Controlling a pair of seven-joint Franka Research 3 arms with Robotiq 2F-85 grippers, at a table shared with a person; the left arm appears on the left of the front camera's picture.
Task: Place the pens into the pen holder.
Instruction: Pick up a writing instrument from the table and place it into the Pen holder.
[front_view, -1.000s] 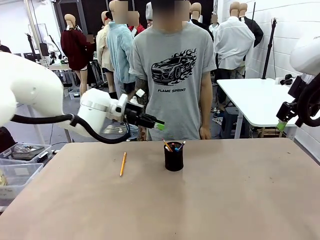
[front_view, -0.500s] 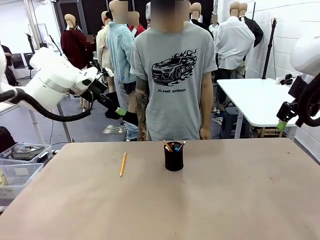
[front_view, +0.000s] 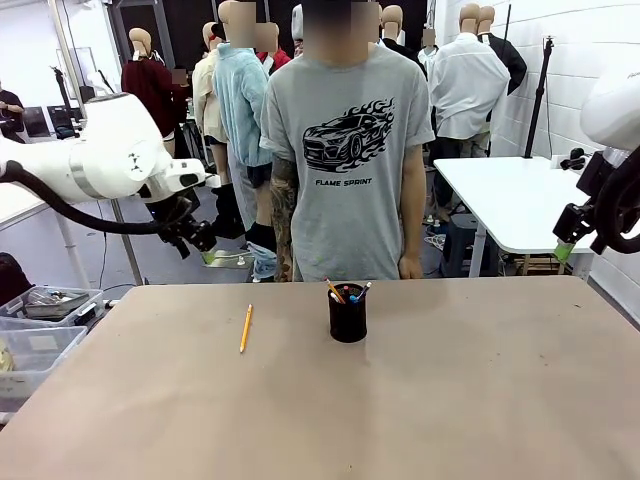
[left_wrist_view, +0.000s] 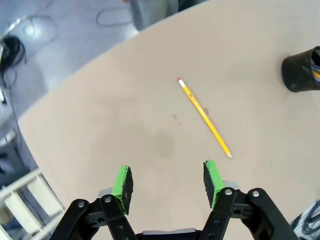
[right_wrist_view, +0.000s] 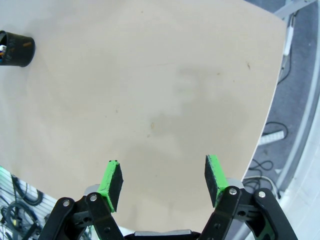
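Observation:
A yellow pencil (front_view: 246, 327) lies alone on the tan table (front_view: 420, 400), left of the black mesh pen holder (front_view: 347, 318). Several pens (front_view: 346, 292) stand in the holder. My left gripper (front_view: 205, 248) hangs open and empty, high over the table's far left edge. In the left wrist view that gripper (left_wrist_view: 167, 177) looks down on the pencil (left_wrist_view: 204, 117), with the pen holder (left_wrist_view: 302, 70) at the right edge. My right gripper (front_view: 563, 245) is raised off the table's right side, also open and empty. In the right wrist view it (right_wrist_view: 163, 179) hovers above bare table, with the pen holder (right_wrist_view: 15, 48) far off.
A person in a grey T-shirt (front_view: 345, 150) stands at the far edge, arms hanging down. Clear plastic bins (front_view: 40, 325) sit off the left side. A white table (front_view: 515, 200) stands behind at the right.
My left arm has swung back to the left from near the holder, and its gripper now points down toward the far left edge. The right arm, pencil and holder stay put.

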